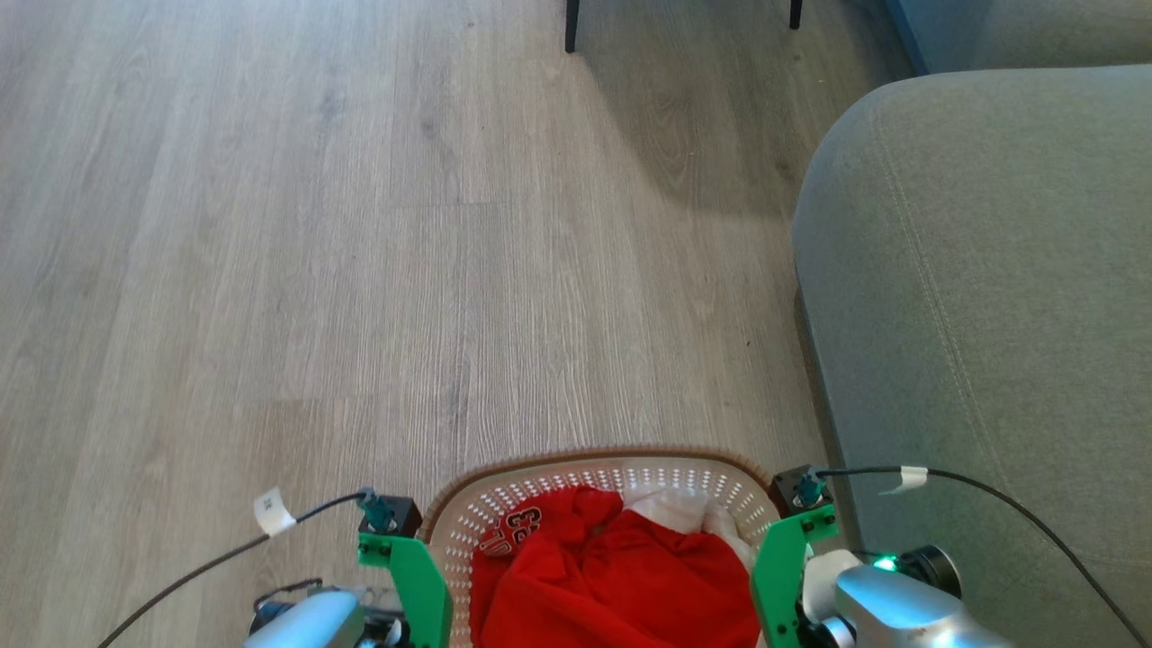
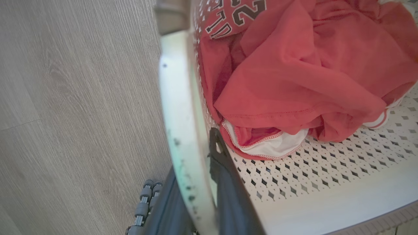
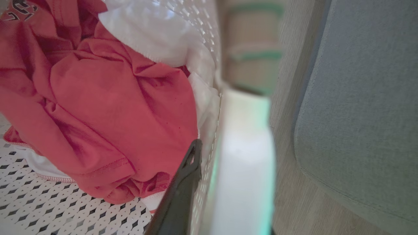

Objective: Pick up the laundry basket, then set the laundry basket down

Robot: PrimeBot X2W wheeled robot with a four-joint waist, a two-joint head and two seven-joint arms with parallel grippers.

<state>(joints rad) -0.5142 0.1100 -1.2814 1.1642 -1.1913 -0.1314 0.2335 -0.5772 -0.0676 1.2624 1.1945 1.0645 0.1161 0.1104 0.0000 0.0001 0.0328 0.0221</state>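
Note:
The laundry basket (image 1: 576,475), cream-white with perforated walls and a brown rim, sits at the bottom middle of the head view between my two arms. It holds a red shirt (image 1: 621,576) with white cloth (image 1: 670,508) behind it. My left gripper (image 2: 196,163) is shut on the basket's white left handle (image 2: 178,107), with one dark finger (image 2: 218,153) inside the wall. My right gripper (image 3: 228,156) is shut on the white right handle (image 3: 245,147), its inner finger (image 3: 189,169) against the clothes. Whether the basket's bottom touches the floor is hidden.
A grey sofa (image 1: 972,270) rises close on the right, almost touching my right arm. Two dark furniture legs (image 1: 571,27) stand at the far top. Pale wood floor (image 1: 315,270) stretches ahead and to the left. Grey base rollers (image 2: 143,202) show under the left handle.

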